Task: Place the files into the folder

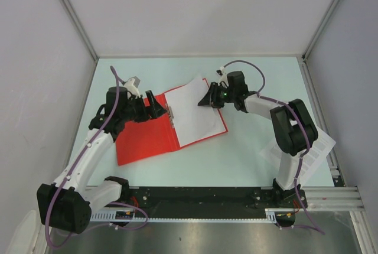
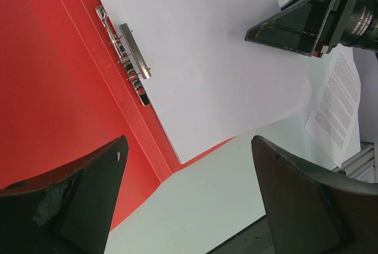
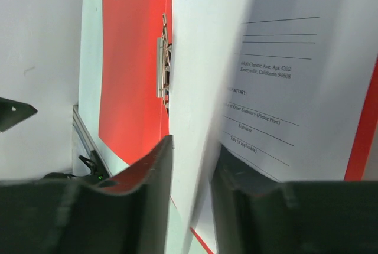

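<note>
Top external view gives you the whole cell: a pale green table closed in by plain grey-white walls, with aluminium posts in the far corners and a black base rail along the near edge, where both arms are bolted.

The folder lies open and flat near the middle of the table, a little to the left and turned at an angle. Its left cover is bare red. The files lie on its right half, blank side up, and the far corner of the top sheet is lifted off the stack. A metal clip runs along the spine, just beside the left edge of the sheets.

The left gripper is over the spine at the far side of the folder. In the left wrist view its fingers are spread wide and hold nothing.

The right gripper is at the far right corner of the files. In the right wrist view a printed sheet passes between its two fingers, and the gap is narrow. You cannot tell from these pictures if the pads press the paper or only stand beside it.

One loose printed sheet lies on the table at the right, partly under the right arm and well apart from the folder.
</note>
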You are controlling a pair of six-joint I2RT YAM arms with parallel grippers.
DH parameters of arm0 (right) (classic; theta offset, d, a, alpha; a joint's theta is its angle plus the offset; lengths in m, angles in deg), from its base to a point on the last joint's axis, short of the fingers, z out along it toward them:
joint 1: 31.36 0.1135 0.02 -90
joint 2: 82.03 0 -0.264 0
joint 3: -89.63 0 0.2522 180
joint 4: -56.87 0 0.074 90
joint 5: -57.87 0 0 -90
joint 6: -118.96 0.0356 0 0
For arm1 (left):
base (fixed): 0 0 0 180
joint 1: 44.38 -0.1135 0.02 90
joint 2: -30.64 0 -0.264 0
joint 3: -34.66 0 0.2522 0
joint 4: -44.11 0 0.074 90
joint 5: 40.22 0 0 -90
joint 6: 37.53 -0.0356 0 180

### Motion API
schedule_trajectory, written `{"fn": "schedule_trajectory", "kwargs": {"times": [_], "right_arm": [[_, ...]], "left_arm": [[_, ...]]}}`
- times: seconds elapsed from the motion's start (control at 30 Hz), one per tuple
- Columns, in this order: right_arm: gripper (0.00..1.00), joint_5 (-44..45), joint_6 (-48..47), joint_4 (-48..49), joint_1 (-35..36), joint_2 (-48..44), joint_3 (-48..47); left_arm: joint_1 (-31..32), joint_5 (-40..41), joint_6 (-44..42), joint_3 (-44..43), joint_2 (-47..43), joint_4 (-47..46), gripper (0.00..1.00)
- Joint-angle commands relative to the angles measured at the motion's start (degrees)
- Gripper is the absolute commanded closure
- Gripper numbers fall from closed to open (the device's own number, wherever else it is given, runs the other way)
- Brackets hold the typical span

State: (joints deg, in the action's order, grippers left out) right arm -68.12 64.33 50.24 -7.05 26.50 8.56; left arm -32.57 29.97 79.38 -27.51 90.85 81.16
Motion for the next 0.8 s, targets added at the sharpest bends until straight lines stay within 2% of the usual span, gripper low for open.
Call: {"fn": "schedule_trajectory", "kwargs": {"times": [0.0,0.13,0.2,0.3,0.33,0.37,0.43,0.5,0.63,0.73,0.77], "right_arm": [[0.61,0.6,-1.5,0.8,-0.3,-3.0,0.2],[0.42,1.1,-3.9,-1.3,-1.4,-4.6,0.2],[0.29,0.2,-5.7,-1.9,-1.7,-5.3,0.2],[0.17,0.9,-7.9,-5.0,-3.5,-7.5,-0.4],[0.09,1.5,-10.5,-6.3,-4.0,-9.1,-0.6],[0.00,2.1,-12.7,-12.0,-5.3,-10.1,-2.1],[0.00,10.5,-19.3,-18.8,-6.3,-12.8,-3.7],[0.00,20.6,-21.0,-24.0,-5.2,-16.5,-5.0],[0.00,25.4,-15.2,-19.0,4.0,-18.9,-5.4],[0.02,27.9,-10.7,-12.4,11.9,-16.2,-5.4],[0.19,28.5,-8.7,-10.9,13.0,-13.5,-5.6]], "left_arm": [[-0.7,-1.7,0.4,0.5,-0.9,-2.4,0.08],[-0.7,-2.2,1.0,-0.2,1.1,-3.2,0.08],[-0.7,-3.0,2.0,-1.0,3.3,-3.9,0.08],[-0.7,-2.9,3.3,-1.4,5.2,-5.9,0.08],[-0.7,-3.0,3.5,-1.8,5.7,-6.1,0.08],[-0.7,-3.1,3.7,-2.1,6.4,-6.2,0.09],[-0.8,-3.3,3.8,-3.5,7.7,-5.8,0.09],[-0.9,-2.0,3.3,-4.3,8.7,-5.6,0.09],[-1.7,-2.2,1.8,-6.3,12.9,-4.2,0.08],[-2.4,-2.5,1.0,-7.9,16.8,-4.4,0.09],[-2.8,-2.8,0.9,-8.7,17.7,-4.6,0.10]]}}
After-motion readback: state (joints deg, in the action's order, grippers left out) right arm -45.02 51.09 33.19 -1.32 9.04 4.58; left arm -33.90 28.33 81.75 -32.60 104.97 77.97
